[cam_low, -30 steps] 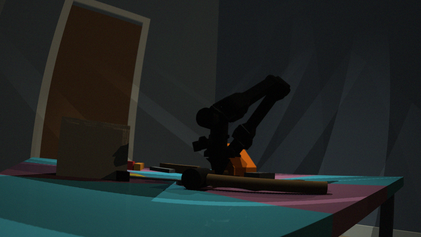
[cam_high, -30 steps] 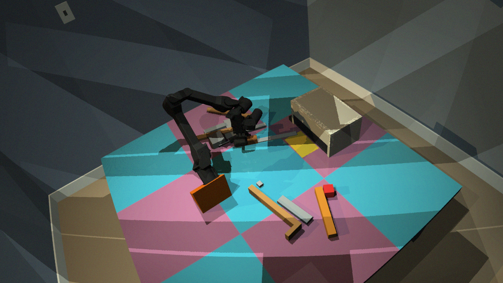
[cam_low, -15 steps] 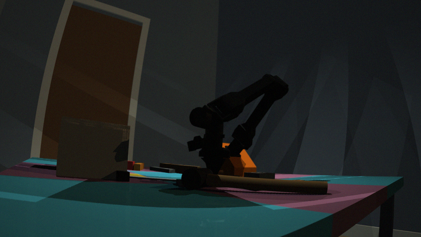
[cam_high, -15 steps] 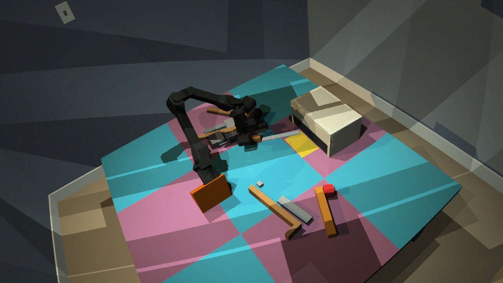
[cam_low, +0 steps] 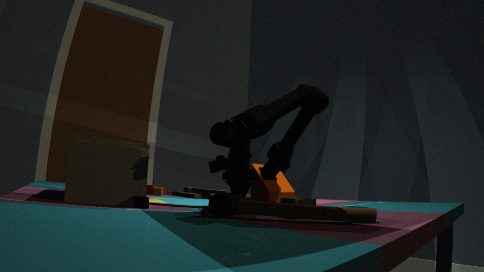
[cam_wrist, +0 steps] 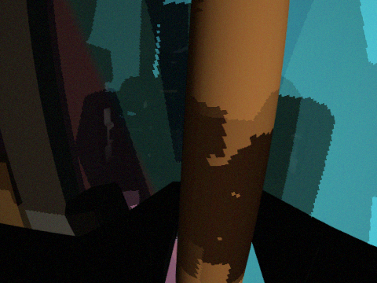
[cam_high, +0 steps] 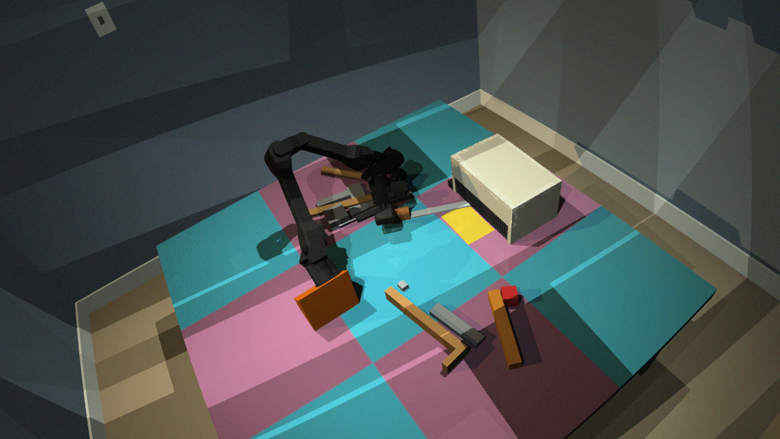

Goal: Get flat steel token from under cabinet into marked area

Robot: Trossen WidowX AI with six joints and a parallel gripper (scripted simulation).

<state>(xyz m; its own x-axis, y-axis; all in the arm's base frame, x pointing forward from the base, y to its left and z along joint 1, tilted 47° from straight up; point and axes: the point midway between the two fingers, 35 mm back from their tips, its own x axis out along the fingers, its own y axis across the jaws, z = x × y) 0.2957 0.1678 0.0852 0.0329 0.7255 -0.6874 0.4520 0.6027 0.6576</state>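
Note:
The pale cabinet [cam_high: 507,163] [cam_low: 104,169] stands at the back right in the top view, dark vent slots along its lower front. The yellow marked area [cam_high: 468,224] [cam_low: 158,200] lies before it. I cannot make out the steel token; what is under the cabinet is hidden. My gripper [cam_high: 389,217] [cam_wrist: 213,193] points down and is shut on the round wooden handle [cam_high: 403,213] [cam_wrist: 232,79] of a tool. Its long flat grey blade [cam_high: 439,209] reaches towards the cabinet front, its end by the upper corner of the yellow area. Whether the tool touches the table is unclear.
A dark-headed mallet [cam_high: 340,172] [cam_low: 304,210] and several grey and wooden pieces lie close around the gripper. Nearer the front are a small pale cube [cam_high: 403,285], an L-shaped stick [cam_high: 420,316], a grey bar [cam_high: 455,323], an orange bar [cam_high: 506,333] and a red block [cam_high: 509,295].

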